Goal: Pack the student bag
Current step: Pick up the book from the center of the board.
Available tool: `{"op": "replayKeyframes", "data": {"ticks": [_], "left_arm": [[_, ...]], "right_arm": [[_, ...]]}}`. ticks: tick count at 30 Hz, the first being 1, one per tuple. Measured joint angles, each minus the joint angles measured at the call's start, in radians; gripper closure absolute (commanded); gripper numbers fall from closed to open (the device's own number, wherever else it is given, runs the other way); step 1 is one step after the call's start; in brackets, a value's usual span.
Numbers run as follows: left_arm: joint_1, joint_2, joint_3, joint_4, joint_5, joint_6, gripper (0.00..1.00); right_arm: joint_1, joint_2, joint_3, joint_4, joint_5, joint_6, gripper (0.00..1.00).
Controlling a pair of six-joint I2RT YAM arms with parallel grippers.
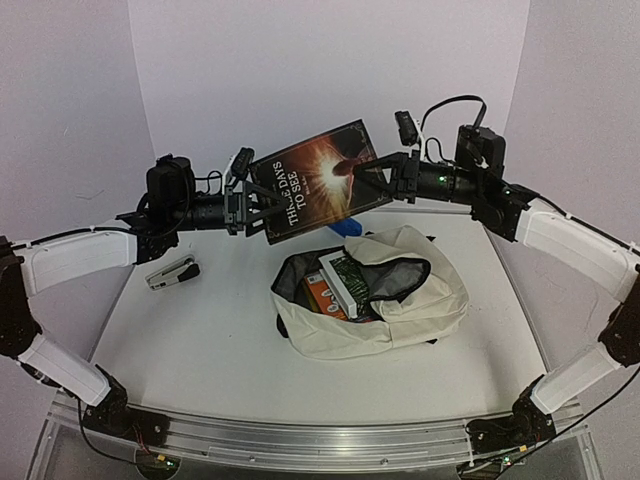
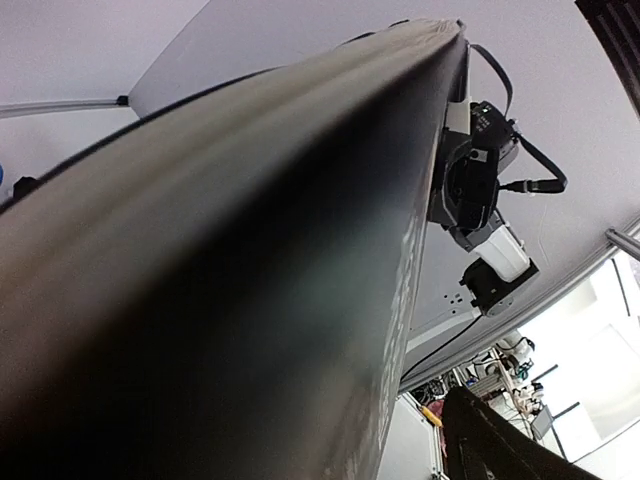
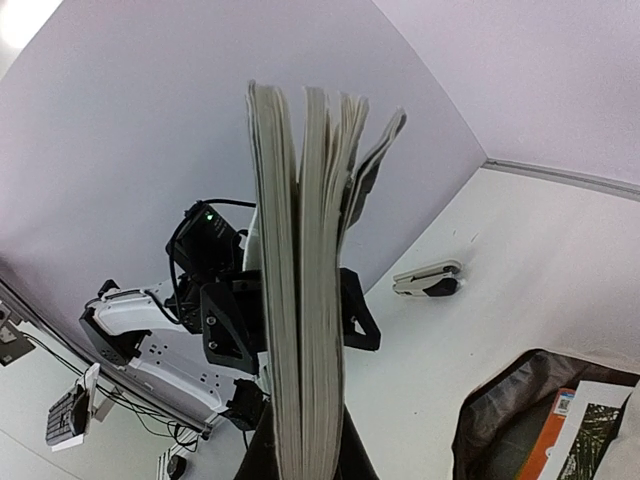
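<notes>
White table [image 1: 200,330] carries the student bag [image 1: 430,300], mouth open, roughly beneath the raised book [image 1: 315,180]. Your right gripper [image 1: 385,178] pinches the book; your left gripper [image 1: 245,205] straddles its edge, jaws spread. Judged next: lower it into the mouth.

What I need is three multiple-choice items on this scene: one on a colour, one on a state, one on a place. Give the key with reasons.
1. The student bag is, on the outside: A red; B cream; C blue.
2. The right end effector is: A open and empty; B shut on the book; C shut on a bag strap.
3. The stapler lies: A in the bag; B on the book; C on the table, left of the bag.

Key: 1 B, its fabric is off-white with black straps. 2 B, it pinches the book's edge in mid-air. 3 C, it sits on bare tabletop, apart from the bag.
</notes>
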Motion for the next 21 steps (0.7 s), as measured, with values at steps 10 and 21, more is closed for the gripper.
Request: {"op": "replayKeyframes", "data": {"ticks": [10, 21], "left_arm": [[-0.001, 0.004, -0.030, 0.252, -0.036, -0.099, 0.53], [-0.001, 0.017, -0.044, 0.370, -0.042, -0.181, 0.73]], "right_arm": [[0.000, -0.002, -0.045, 0.064, -0.020, 0.022, 1.00], [0.009, -0.082, -0.100, 0.080, 0.071, 0.019, 1.00]]}}
